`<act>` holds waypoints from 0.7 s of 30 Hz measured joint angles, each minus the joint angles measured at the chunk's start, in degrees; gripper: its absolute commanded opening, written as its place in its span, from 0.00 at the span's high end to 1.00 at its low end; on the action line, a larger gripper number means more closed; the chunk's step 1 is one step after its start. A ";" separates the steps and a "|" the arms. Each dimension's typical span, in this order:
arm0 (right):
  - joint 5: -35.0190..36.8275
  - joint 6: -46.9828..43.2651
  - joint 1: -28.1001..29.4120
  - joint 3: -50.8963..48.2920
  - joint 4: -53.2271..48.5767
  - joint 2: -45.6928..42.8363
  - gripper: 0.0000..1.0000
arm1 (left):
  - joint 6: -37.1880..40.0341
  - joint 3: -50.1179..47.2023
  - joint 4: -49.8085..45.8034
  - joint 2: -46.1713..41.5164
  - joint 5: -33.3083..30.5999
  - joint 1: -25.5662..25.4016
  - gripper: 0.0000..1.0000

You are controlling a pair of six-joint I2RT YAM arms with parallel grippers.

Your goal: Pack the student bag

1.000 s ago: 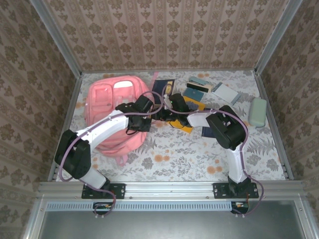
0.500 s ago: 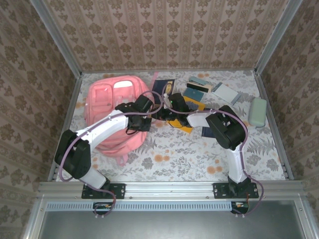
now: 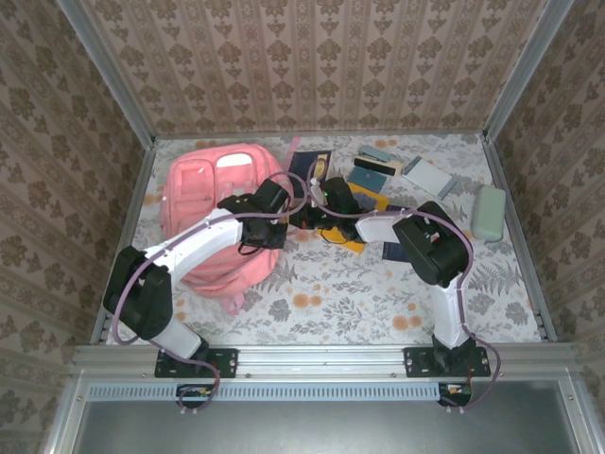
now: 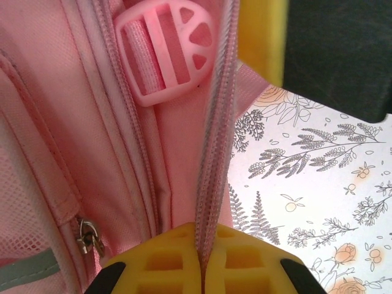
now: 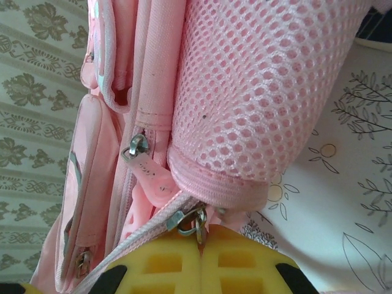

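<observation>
Two claws meet at one spot, the right flank of the student bag [image 3: 213,203]. The bag lies flat on the far left of the tabletop [image 3: 359,293], its long axis running from the far wall toward the near edge. Walls hem it closely on the left and far sides. Bare floral surface lies open to its near and right sides, while a cluster of books and cases [image 3: 378,170] sits just beside its far right corner.

The left claw [image 4: 202,257] is clamped on the zipper tape [image 4: 214,153], which runs straight away from it past a round buckle [image 4: 164,49]. The right claw [image 5: 200,254] is closed on a metal zipper pull [image 5: 195,222] under the mesh side pocket [image 5: 263,86]. Both arms reach equally near. The next move probably hinges on drawing that pull along the tape's line while the left claw anchors the fabric.
</observation>
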 measured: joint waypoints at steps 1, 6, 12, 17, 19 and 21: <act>0.37 -0.66 0.00 -0.50 -0.63 -0.83 1.00 | -0.22 0.00 -0.02 0.00 0.50 0.37 0.99; 2.19 -4.31 0.00 -2.82 -4.11 -5.03 1.00 | -1.20 0.00 -0.02 0.00 3.23 1.66 0.99; 4.33 -9.64 0.85 -5.90 -9.42 -10.34 1.00 | -1.84 0.00 -0.11 0.04 5.70 2.23 0.99; 7.32 -14.64 3.19 -6.64 -14.99 -14.29 1.00 | -2.38 0.07 -0.13 0.63 6.75 2.64 0.99; 8.70 -16.94 4.13 -6.62 -17.25 -15.13 1.00 | -2.40 0.31 -0.26 1.22 6.97 2.78 1.00; 10.10 -19.30 4.98 -6.62 -19.58 -15.72 1.00 | -2.40 0.44 -0.28 1.60 7.10 2.82 1.00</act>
